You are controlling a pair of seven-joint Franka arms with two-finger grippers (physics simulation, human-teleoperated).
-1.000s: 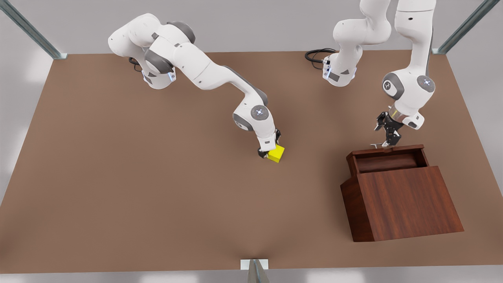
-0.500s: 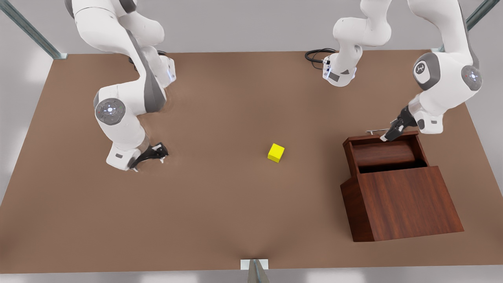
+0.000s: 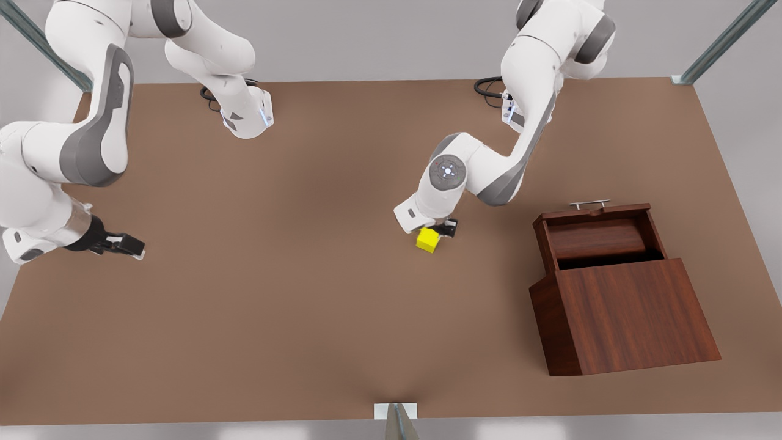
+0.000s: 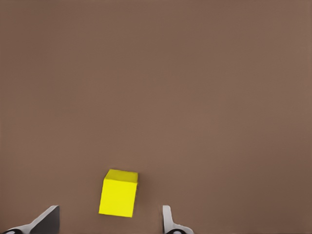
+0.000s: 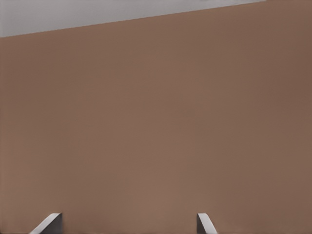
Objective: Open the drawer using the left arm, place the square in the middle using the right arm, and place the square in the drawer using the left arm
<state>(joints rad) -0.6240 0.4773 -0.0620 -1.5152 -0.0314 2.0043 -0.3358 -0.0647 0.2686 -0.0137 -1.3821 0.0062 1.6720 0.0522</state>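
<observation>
The yellow square (image 3: 427, 241) rests on the brown tabletop near the middle (image 3: 342, 244). My left gripper (image 3: 442, 229) hovers right over it, open. In the left wrist view the square (image 4: 118, 193) lies between the two spread fingertips (image 4: 48, 218), untouched by the left gripper (image 4: 108, 212). The drawer (image 3: 595, 237) stands pulled open from the back side of the box-shaped cabinet (image 3: 629, 318), its silver handle (image 3: 589, 203) facing the back. My right gripper (image 3: 129, 247) waits open at the front view's far left, low over bare table; the right gripper (image 5: 127, 218) has nothing between its fingers.
Both arm bases stand along the table's back edge, with black cables (image 3: 489, 85) beside them. Metal frame posts (image 3: 721, 43) rise at the back corners, and a bracket (image 3: 396, 412) sits at the front edge.
My left arm left the drawer handle and swung over to the square. My right arm pulled farther toward the front view's left. The drawer stays open and the square has not moved.
</observation>
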